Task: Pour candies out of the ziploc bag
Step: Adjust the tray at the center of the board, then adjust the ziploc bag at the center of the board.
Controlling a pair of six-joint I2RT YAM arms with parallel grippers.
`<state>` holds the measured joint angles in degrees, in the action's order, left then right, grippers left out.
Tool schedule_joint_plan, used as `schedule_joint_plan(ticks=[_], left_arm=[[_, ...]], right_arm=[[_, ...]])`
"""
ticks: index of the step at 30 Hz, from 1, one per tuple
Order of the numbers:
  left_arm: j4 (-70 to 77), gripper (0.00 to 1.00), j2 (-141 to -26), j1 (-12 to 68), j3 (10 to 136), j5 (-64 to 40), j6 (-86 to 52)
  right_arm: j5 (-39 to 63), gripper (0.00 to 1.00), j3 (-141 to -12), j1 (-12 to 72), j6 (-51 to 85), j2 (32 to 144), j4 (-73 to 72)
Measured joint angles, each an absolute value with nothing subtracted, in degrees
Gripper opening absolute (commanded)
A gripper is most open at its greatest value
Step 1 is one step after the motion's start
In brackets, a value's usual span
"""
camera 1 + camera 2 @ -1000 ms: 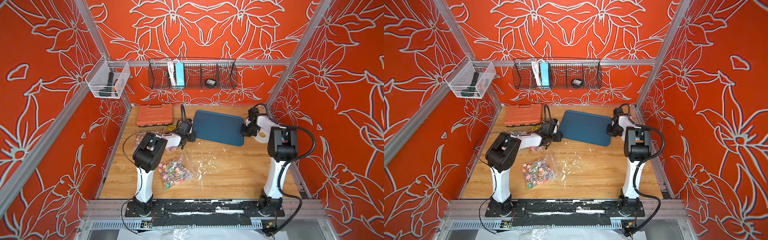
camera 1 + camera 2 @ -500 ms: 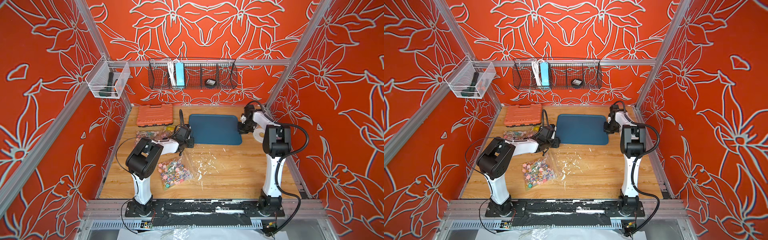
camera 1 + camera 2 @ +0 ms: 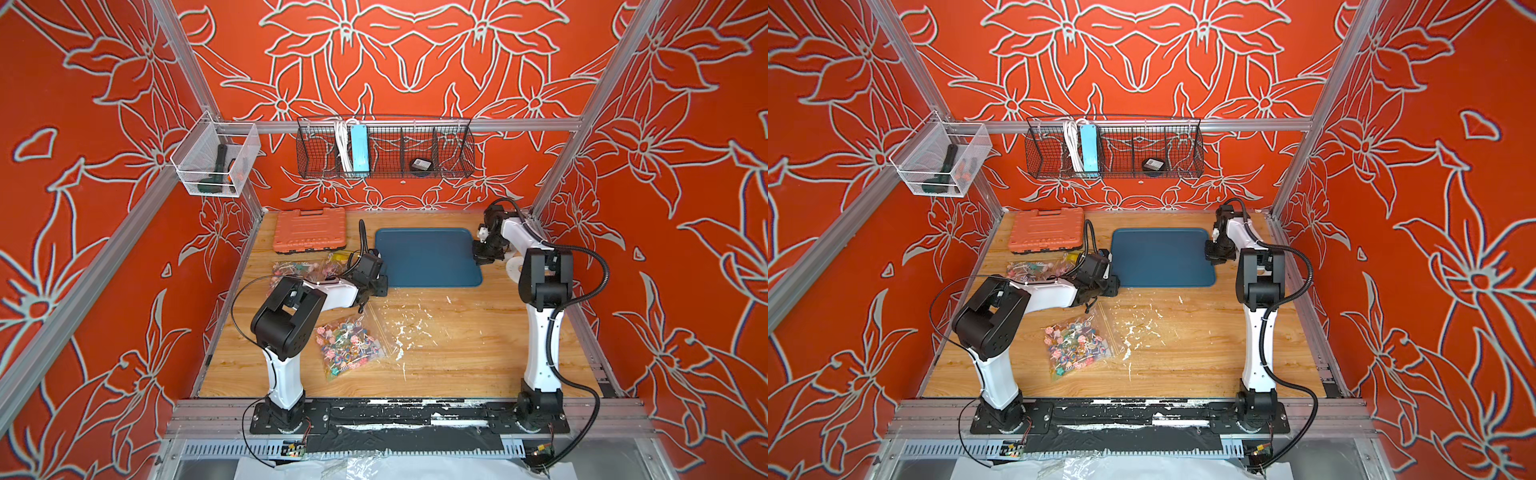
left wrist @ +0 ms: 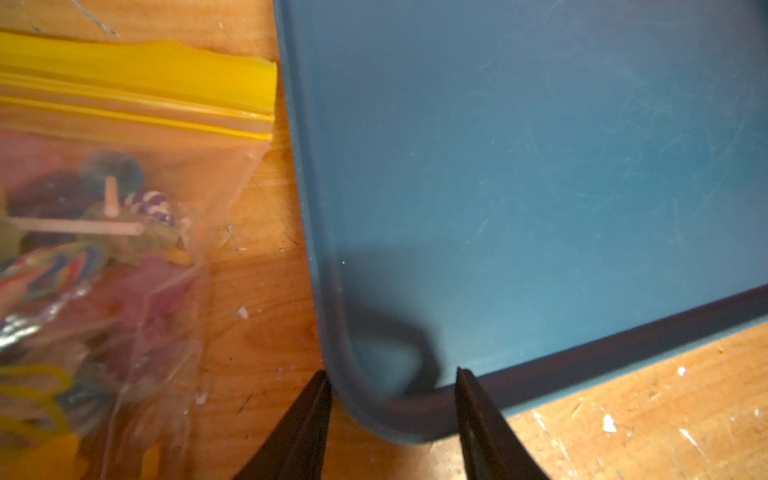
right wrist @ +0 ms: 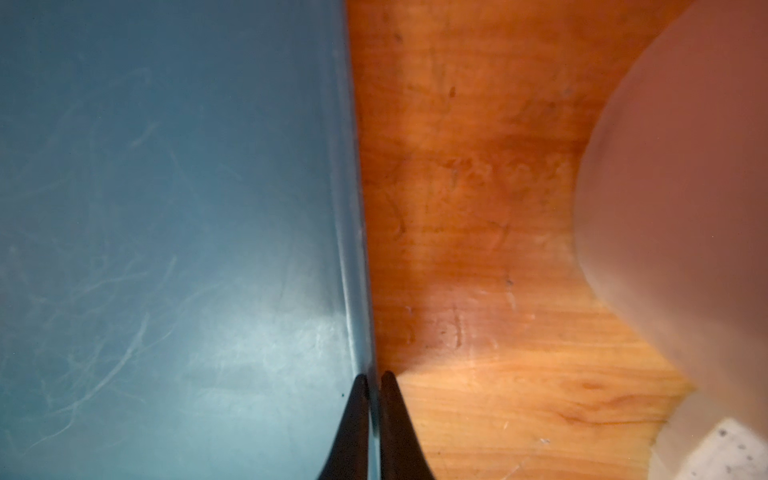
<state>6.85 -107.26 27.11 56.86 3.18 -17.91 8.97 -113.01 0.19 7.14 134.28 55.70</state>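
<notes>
Pinching right rim of blue tray [image 5: 166, 208], right tool [image 5: 374, 376] nearly closed; left tool [image 4: 392, 372] wide, straddling tray's near-left corner; ziploc bag [image 4: 124, 145] of candies [image 4: 151, 205] just beside.

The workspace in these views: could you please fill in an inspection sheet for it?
Surface: wooden tabletop, white flecks mid-table.
Job's things: candies in the clear front bag; rear bag with a yellow zip, also holding candies; blue tray holds nothing.
Clutter: orange case; white roll beside the tray.
Grippers: left gripper has its jaws apart astride the tray's corner, grip unclear; right gripper is pinched on the tray's rim.
Cables: black cable loops off the left arm; black hose arcs off the right arm.
Surroundings: orange floral walls; wire basket; clear bin.
</notes>
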Motion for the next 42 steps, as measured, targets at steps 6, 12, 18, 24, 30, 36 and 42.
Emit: schedule_joint_plan(ticks=[6, 12, 18, 24, 30, 36, 42], left_arm=[[1.7, 0.66, -107.3, 27.1, 59.5, 4.9, -17.1], [-5.8, 0.68, -105.6, 27.8, 64.4, 5.8, -16.3], [-11.3, 0.62, -94.9, 29.8, 65.5, 6.9, -17.2], [-15.5, 0.53, -80.4, 30.8, 58.1, 5.2, -21.8], [-21.1, 0.52, -73.8, 34.3, 48.0, 2.4, -29.5], [-25.6, 0.46, -75.9, 42.9, 48.3, 4.1, -38.6], [-28.1, 0.42, -82.6, 45.9, 50.0, 7.6, -48.1]], right_arm=[[8.6, 0.37, -113.0, 0.6, 8.3, 134.3, 54.5], [7.7, 0.42, -112.8, 0.9, 9.1, 133.2, 55.6], [7.6, 0.4, -100.6, 1.8, 10.1, 117.8, 54.0], [10.0, 0.35, -85.4, 10.4, 11.2, 98.2, 51.4], [12.6, 0.32, -70.3, 20.5, 14.2, 91.9, 46.0], [13.5, 0.29, -60.4, 21.8, 17.8, 88.2, 41.1], [14.1, 0.27, -57.9, 22.1, 20.2, 86.2, 35.7]])
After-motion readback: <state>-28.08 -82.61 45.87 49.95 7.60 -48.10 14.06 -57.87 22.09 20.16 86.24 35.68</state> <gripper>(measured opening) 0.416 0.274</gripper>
